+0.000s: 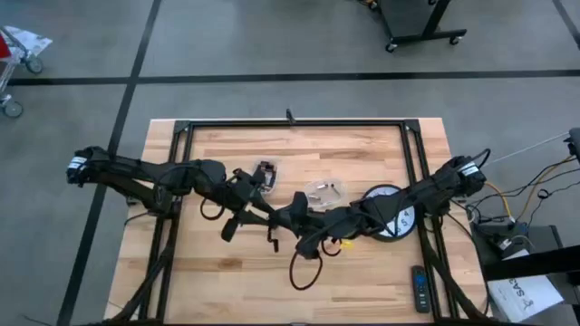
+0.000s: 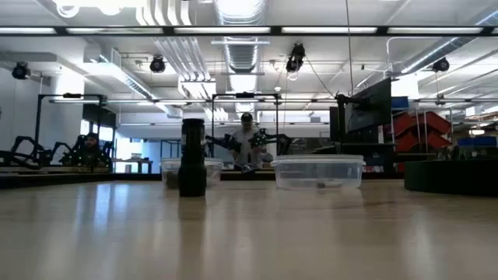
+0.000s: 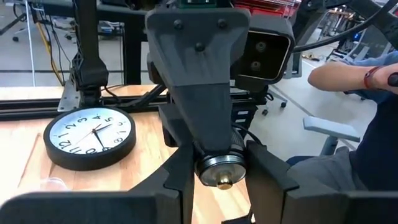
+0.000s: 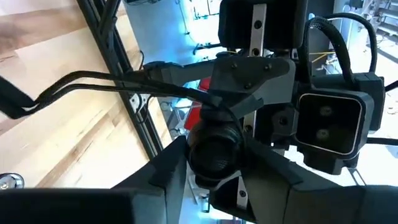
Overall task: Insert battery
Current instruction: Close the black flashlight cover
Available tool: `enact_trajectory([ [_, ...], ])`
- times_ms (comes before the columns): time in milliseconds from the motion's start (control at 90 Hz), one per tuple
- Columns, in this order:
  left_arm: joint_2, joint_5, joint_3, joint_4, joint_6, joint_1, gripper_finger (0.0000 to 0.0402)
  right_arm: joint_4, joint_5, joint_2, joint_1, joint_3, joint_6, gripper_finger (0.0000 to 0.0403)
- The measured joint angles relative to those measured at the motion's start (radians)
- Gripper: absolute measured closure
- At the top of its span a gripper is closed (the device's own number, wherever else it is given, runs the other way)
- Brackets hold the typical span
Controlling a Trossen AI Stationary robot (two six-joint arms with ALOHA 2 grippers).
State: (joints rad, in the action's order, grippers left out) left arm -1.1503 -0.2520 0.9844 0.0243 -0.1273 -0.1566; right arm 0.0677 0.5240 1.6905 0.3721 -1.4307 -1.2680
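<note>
Flashlight (image 3: 219, 169): rigid, smooth metal tube, likely slippery | left gripper (image 3: 217, 180) clamped on barrel | right gripper (image 4: 214, 155) clamped on opposite end | hold mid-barrel, firmly.

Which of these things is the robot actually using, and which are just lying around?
In use: dark cylinder, held by left gripper and right gripper; perhaps clear tub holding small parts.
Lying about: clock, remote control.

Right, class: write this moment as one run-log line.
task: insert battery | left gripper: shut on dark cylinder, mid-table | right gripper: shut on its other end | clock, clear tub: apart
</note>
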Motion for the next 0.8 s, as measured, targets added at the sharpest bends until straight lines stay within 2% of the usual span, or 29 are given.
enact_trajectory([
  [178, 0.000, 0.001, 0.000, -0.002, 0.009, 0.000, 0.0313, 0.000, 0.001, 0.000, 0.000, 0.000, 0.000, 0.0299],
  [422, 0.000, 0.007, 0.000, -0.006, 0.019, 0.000, 0.0313, -0.001, -0.009, 0.000, 0.003, 0.000, 0.004, 0.0239],
  [556, 0.000, 0.008, 0.000, -0.006, 0.020, 0.000, 0.0313, -0.002, -0.009, 0.000, 0.003, 0.000, 0.012, 0.0224],
  [678, 0.000, 0.008, 0.000, -0.006, 0.020, 0.000, 0.0313, 0.002, -0.009, 0.000, 0.003, 0.000, 0.035, 0.0226],
  [800, 0.000, 0.008, 0.000, -0.006, 0.020, 0.000, 0.0313, 0.004, -0.009, 0.000, 0.003, 0.000, 0.046, 0.0249],
])
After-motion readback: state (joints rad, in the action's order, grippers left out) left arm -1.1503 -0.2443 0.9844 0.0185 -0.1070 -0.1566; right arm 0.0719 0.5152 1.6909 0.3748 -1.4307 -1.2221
